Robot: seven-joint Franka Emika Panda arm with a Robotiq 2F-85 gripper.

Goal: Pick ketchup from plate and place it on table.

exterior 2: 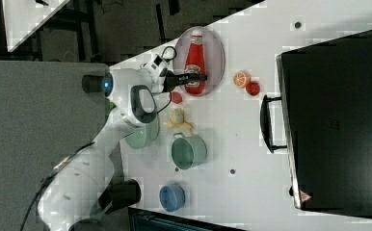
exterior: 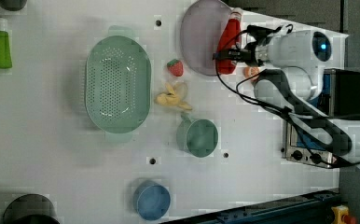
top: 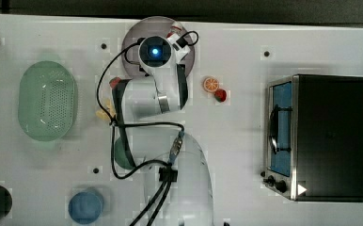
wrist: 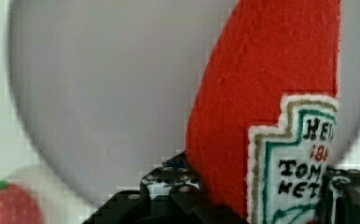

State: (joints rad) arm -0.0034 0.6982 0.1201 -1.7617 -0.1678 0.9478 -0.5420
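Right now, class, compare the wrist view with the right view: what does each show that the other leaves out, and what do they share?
Wrist view alone: the lettering on the ketchup label and the texture of the strawberry.
Right view alone: the black oven, the orange slice, the green cup, the blue bowl and the whole white arm.
Both: the ketchup lying on the grey plate, with the gripper astride it, one finger on each side of the label.
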